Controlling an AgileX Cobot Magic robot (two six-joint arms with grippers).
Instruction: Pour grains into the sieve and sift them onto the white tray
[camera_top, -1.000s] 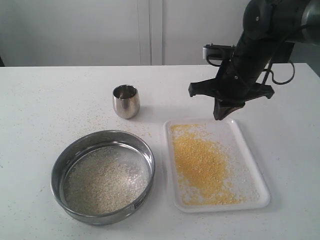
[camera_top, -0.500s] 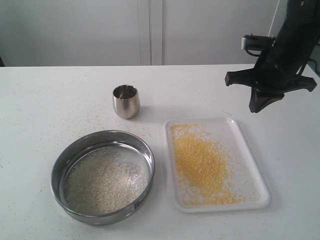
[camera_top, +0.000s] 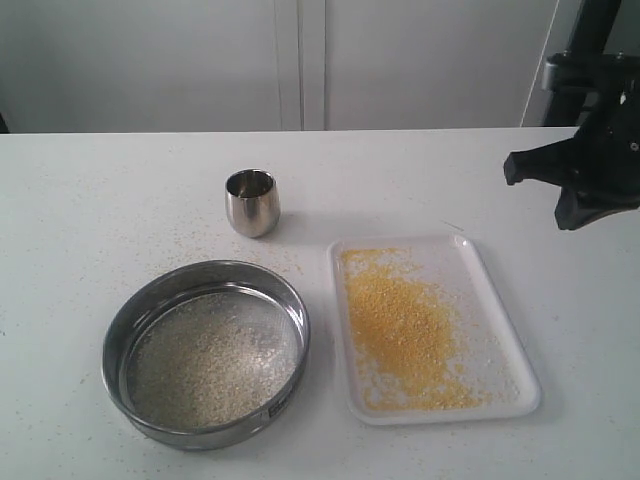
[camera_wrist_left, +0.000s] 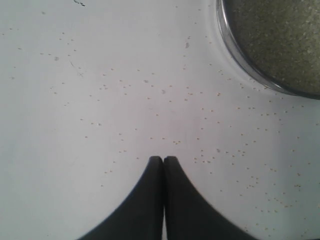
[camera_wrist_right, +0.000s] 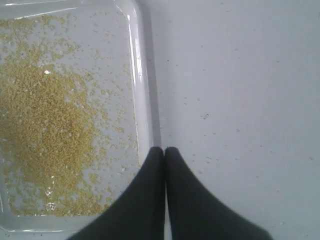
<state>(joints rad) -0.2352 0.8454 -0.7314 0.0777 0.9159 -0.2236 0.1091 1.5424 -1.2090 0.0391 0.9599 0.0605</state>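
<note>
Right hand (camera_wrist_right: 164, 149) is pinched closed on nothing above the worktop (camera_top: 120, 190), at the white tray (camera_top: 470, 248) edge; left hand (camera_wrist_left: 162, 158) likewise, near the sieve (camera_top: 293, 312). Yellow grains (camera_top: 400, 325) cover the tray, so sifting looks done: retreat high, nudging neither

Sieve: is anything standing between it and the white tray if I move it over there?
Nothing visible does. The sieve sits on the table beside the white tray, with only a narrow strip of grain-speckled table between them. The steel cup stands farther back, clear of that path.
</note>
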